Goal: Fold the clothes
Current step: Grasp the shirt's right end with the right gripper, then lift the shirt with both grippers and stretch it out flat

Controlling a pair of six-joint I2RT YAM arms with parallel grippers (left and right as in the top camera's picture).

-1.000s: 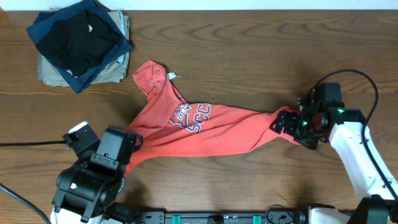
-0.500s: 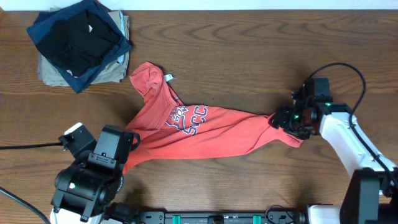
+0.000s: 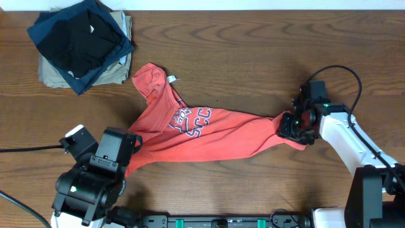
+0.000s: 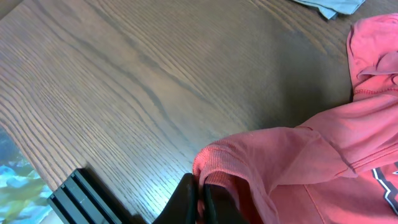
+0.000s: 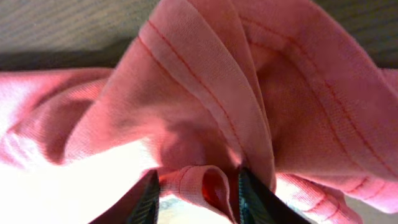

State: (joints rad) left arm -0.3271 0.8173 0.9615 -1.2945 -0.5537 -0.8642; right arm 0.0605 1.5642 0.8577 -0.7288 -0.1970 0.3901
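Observation:
The clothes, a coral-red T-shirt, lie stretched in a long band across the table, with the white lettering and the neck label facing up. My left gripper is shut on a ribbed edge of the shirt at its near-left end, close to the table's front edge. At the shirt's right end, my right gripper has its jaws apart around a rolled fold of the red cloth. In the overhead view the right gripper sits on that bunched end.
A stack of black, navy and khaki garments lies at the far left corner; its corner shows in the left wrist view. A black rail runs along the table's front edge. Bare wooden tabletop lies behind the shirt.
My right arm has moved left onto the shirt's right end, and its jaws have narrowed around a fold. The left gripper has stayed shut on its edge.

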